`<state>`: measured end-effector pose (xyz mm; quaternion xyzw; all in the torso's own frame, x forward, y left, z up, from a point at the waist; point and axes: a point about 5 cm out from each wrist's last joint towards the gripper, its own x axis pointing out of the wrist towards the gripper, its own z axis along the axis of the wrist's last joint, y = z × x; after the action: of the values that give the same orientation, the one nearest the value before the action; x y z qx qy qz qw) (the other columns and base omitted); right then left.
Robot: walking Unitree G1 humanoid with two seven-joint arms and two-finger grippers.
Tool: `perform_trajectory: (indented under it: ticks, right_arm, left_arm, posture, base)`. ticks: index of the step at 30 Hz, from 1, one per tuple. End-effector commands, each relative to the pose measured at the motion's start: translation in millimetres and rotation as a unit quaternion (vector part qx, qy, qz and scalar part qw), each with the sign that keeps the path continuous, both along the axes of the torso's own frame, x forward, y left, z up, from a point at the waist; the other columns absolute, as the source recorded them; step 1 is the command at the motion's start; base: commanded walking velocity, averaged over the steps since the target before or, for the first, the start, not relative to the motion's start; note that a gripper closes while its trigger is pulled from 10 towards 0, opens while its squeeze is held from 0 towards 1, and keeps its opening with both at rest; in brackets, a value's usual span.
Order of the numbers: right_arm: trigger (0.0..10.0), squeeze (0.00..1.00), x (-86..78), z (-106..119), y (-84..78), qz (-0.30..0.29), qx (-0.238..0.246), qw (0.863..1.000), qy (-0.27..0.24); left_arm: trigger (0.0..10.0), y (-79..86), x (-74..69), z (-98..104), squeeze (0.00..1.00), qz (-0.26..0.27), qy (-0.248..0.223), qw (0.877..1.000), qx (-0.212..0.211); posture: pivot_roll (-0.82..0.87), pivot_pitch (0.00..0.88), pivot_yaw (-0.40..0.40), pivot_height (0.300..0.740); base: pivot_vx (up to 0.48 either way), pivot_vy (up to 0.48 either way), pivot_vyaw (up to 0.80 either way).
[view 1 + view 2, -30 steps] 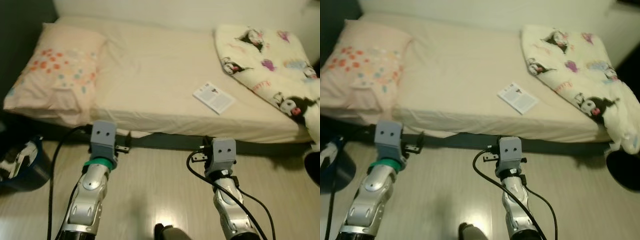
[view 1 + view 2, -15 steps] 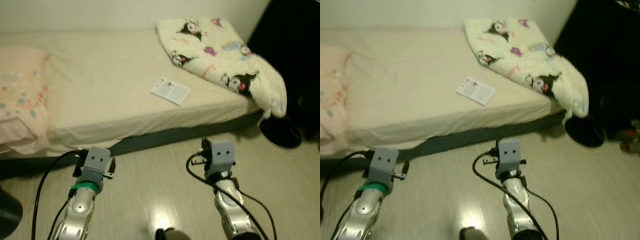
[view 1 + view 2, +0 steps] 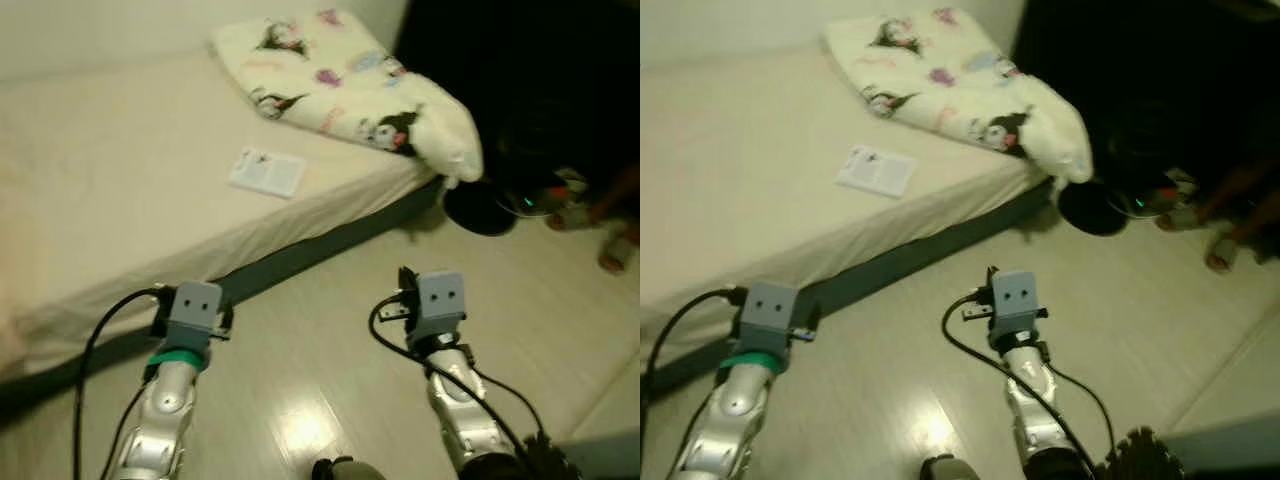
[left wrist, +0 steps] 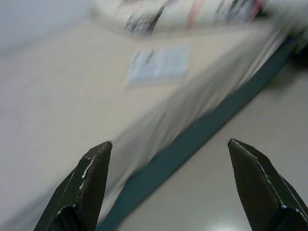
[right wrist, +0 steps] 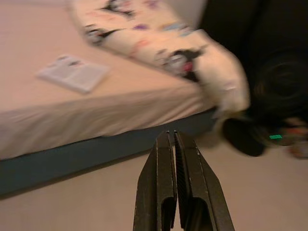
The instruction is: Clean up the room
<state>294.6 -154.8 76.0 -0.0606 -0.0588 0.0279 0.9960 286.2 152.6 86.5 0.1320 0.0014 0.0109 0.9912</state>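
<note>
A white booklet lies flat on the cream bed, close to its near edge. A folded blanket with cartoon prints covers the bed's far right corner and droops over the end. Both silver arms are held out low over the pale floor in front of the bed. My left gripper is open and empty, pointing at the bed's edge below the booklet. My right gripper is shut on nothing, aimed at the bed's dark base beneath the blanket.
A black round base stands on the floor by the bed's corner. Beyond it, small things with a green light lie in a dark area. The pale wooden floor stretches to the right.
The camera has swung to the right: the floral pillow has left the picture and the dark corner with the round base has come in. Both arms keep the same pose.
</note>
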Motion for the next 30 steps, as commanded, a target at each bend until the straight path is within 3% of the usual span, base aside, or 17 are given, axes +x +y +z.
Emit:
perform_trajectory:
  ticks: [1,30]
  right_arm:
    - [10.0,0.0,-2.8,-3.7,3.4,0.003,0.003,1.0,0.002]
    - [10.0,0.0,-3.4,-4.7,3.3,0.004,-0.007,1.0,0.001]
  left_arm:
    - [10.0,7.0,-7.2,-13.4,0.0,0.007,0.026,1.0,0.012]
    - [10.0,-0.7,-3.4,-11.3,0.0,-0.003,0.015,1.0,0.007]
  posture:
    - [-0.05,0.064,-0.019,0.735]
    - [-0.06,0.071,-0.022,0.735]
  base:
    - [0.439,0.0,0.0]
    - [0.48,0.0,0.0]
